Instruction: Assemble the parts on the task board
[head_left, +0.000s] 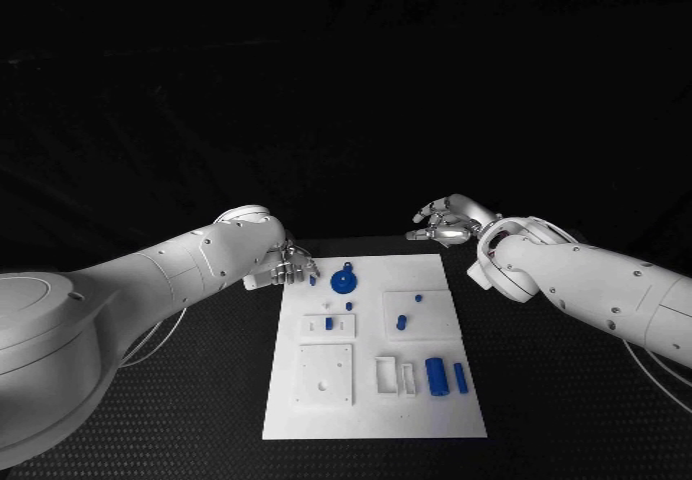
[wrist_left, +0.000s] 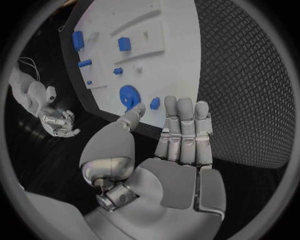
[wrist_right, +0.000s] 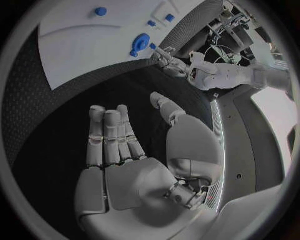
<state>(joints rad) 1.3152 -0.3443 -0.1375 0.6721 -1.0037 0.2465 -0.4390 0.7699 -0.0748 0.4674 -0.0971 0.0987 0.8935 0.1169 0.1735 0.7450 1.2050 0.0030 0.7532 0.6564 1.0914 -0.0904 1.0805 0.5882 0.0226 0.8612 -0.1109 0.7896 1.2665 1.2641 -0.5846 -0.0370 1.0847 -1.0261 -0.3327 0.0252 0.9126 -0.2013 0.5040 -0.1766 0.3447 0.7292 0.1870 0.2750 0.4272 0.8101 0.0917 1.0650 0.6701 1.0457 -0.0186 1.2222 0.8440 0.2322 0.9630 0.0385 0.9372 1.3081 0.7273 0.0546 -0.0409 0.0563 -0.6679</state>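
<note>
Task board (head_left: 368, 400) lies mid-table, blue parts (head_left: 444, 376) scattered across it, a blue disc (head_left: 343, 279) near its 12 o'clock edge. Left robot hand (head_left: 289, 266), fingers spread and empty, hovers just beside that disc; right robot hand (head_left: 444, 222), also empty, waits at 1 o'clock. Likely step: reaching, then pinching the small blue piece left of the disc.

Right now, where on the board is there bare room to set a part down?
The near strip of the white board, below the two blue cylinders, is bare. So is its far right corner, right of the blue disc. The middle is crowded with blocks and small blue pieces. The left hand hangs at the far left corner.
</note>
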